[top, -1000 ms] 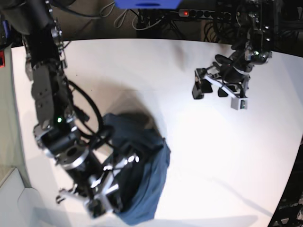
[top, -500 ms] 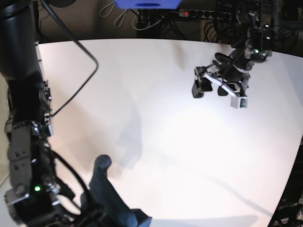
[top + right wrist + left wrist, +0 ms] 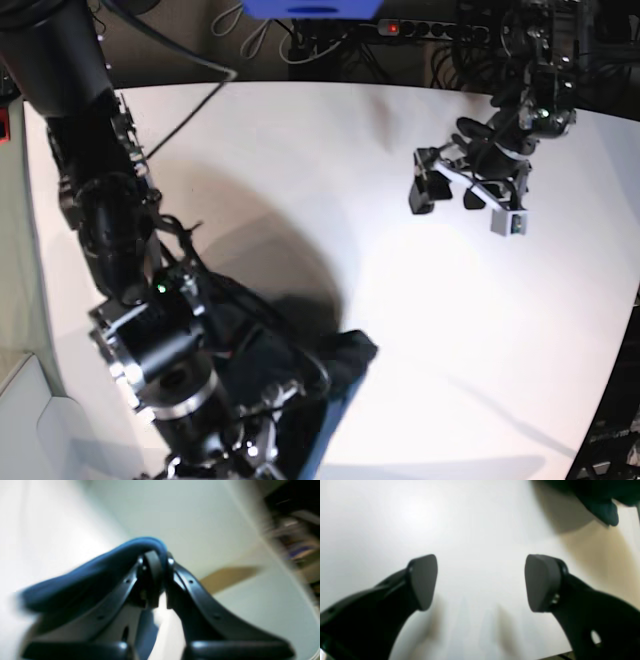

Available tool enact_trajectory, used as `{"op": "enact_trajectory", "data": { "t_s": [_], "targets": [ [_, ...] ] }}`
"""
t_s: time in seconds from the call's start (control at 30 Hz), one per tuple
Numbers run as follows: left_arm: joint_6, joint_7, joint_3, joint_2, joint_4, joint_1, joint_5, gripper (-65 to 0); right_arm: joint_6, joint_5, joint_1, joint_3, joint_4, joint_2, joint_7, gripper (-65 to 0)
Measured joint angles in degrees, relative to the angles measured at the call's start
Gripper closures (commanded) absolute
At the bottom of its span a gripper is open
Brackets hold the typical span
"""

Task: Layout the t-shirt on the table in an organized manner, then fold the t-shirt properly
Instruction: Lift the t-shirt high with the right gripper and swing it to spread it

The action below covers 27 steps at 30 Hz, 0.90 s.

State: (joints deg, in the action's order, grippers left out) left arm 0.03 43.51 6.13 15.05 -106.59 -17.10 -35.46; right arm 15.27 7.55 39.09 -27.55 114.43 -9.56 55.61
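The navy t-shirt (image 3: 318, 385) hangs in a dark bunch under the big arm at the lower left of the base view, close above the white table (image 3: 350, 180). In the right wrist view my right gripper (image 3: 160, 563) is shut on a fold of the t-shirt (image 3: 105, 567), and the blue cloth drapes over its fingertips. My left gripper (image 3: 450, 195) hovers at the far right of the table, well away from the shirt. It stands open in the left wrist view (image 3: 480, 582), with only bare table (image 3: 470, 517) between its fingers (image 3: 423, 580).
The table's curved edge (image 3: 615, 340) runs down the right side. Cables and a power strip (image 3: 420, 28) lie behind the far edge. A dark blurred shape (image 3: 602, 507) shows at the upper right of the left wrist view.
The right arm dragged the t-shirt down and left almost out of view, then swung back, so the bunch now hangs at the bottom centre. The left gripper barely moved.
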Motion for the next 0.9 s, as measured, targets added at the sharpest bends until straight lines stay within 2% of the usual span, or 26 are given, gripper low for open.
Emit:
{"op": "enact_trajectory", "data": {
  "t_s": [0.1,0.2,0.27,0.37,0.5,0.67,0.8,0.9],
  "targets": [
    [-0.02,0.22,-0.15,-0.42,0.0,0.04,-0.2,-53.2,2.03,-1.75,-0.72,-0.07,0.17,0.7,0.94,0.0],
    [0.0,0.22,-0.2,-0.26,-0.02,-0.15,-0.24,-53.2,2.08,-0.92,1.55,3.91,-0.22,1.29,3.19,0.0],
    [-0.02,0.28,-0.13,-0.13,0.0,-0.28,-0.15,-53.2,1.44,0.83,4.61,6.73,-0.26,1.84,1.42,0.0],
    [0.0,0.04,-0.13,-0.15,-0.02,-0.31,-0.2,-53.2,1.42,0.22,8.28,8.55,-1.7,1.62,0.52,0.0],
    [0.0,0.15,-0.13,0.04,-0.02,-0.31,-0.17,-53.2,1.51,0.11,11.1,12.98,-5.49,-1.16,1.7,0.0],
    [0.0,0.22,-0.15,0.0,-0.02,-0.28,-0.2,-53.2,1.44,0.33,16.61,17.81,-8.66,-5.9,0.63,0.0],
    [-0.02,0.09,-0.13,-0.02,-0.02,0.07,-0.17,-53.2,1.44,0.76,19.91,21.49,-10.88,-7.28,1.05,0.0],
    [0.0,0.33,-0.26,-0.17,0.0,0.52,-0.2,-53.2,1.44,0.83,20.72,21.84,-10.67,-7.56,0.79,0.0]
  ]
}}
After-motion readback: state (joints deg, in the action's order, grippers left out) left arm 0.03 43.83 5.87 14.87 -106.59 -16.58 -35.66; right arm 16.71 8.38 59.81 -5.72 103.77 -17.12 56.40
